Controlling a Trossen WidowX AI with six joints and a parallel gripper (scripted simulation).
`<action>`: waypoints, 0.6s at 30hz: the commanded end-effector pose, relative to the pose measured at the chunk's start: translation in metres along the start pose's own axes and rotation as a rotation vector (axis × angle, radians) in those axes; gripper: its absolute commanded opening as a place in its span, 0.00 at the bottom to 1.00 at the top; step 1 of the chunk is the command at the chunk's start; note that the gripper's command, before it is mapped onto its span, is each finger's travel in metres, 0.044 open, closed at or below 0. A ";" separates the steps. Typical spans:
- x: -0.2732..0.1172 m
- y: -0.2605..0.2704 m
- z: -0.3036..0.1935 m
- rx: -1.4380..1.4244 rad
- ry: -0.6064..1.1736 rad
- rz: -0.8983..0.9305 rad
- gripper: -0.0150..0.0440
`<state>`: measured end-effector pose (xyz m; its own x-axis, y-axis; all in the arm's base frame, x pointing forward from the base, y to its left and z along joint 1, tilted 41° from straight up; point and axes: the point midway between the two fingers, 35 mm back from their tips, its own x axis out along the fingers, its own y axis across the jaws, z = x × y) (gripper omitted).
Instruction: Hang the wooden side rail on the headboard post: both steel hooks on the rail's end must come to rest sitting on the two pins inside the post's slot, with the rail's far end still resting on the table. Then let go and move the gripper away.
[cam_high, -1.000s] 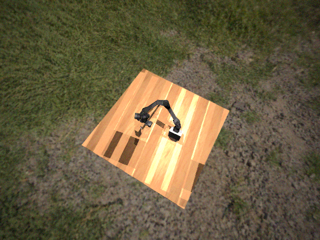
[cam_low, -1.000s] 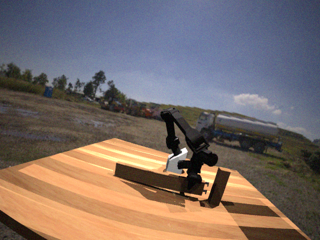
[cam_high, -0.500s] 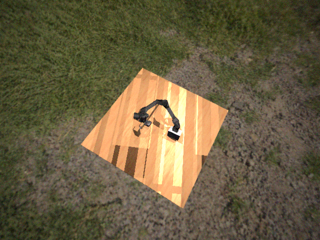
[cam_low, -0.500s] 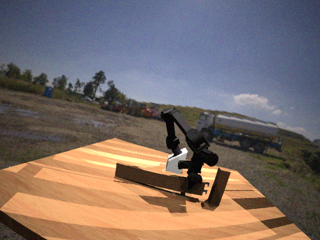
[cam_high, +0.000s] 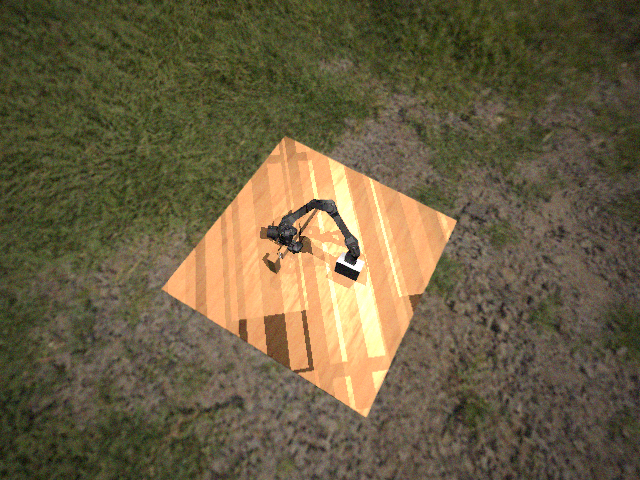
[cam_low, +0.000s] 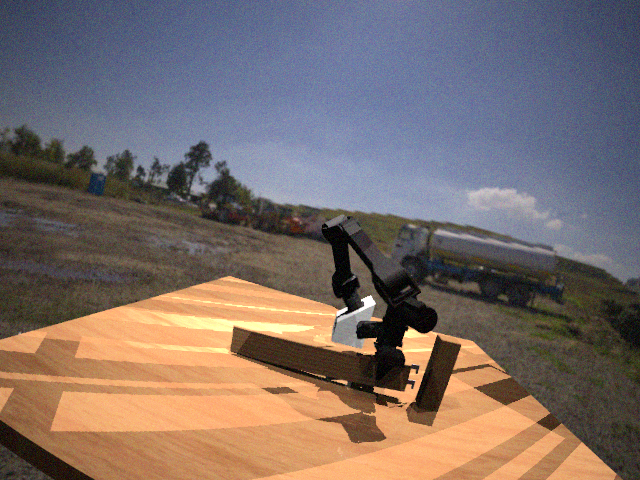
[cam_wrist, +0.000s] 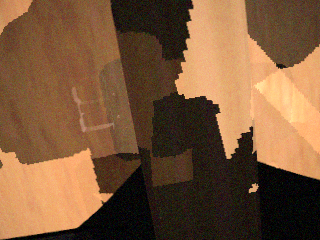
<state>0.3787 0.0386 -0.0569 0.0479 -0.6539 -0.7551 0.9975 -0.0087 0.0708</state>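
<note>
The wooden side rail (cam_low: 299, 355) (cam_wrist: 205, 215) is a long dark brown board. In the exterior view its far end is at the table surface, and its hook end appears slightly above the table. My gripper (cam_low: 385, 369) (cam_wrist: 183, 165) is shut on the rail near the hook end, with a finger on either side. Two small steel hooks (cam_low: 414, 368) stick out from the rail's end. The headboard post (cam_low: 440, 374) stands just beyond them, with a visible gap between hooks and post. The post's slot and pins are not visible.
The wooden table (cam_high: 330, 335) (cam_low: 155, 413) carries striped light and dark shadows. The arm's white base block (cam_high: 349, 266) (cam_low: 350, 330) stands behind the rail in the exterior view. The arm arches up from it and over to the rail. The table's edges drop to open ground.
</note>
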 end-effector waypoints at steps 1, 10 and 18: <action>-0.006 0.001 -0.005 -0.005 0.009 0.011 0.25; -0.006 0.000 -0.006 -0.005 0.009 0.011 0.25; -0.005 0.000 -0.007 -0.005 0.009 0.011 0.25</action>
<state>0.3785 0.0405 -0.0576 0.0484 -0.6526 -0.7561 0.9975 -0.0080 0.0707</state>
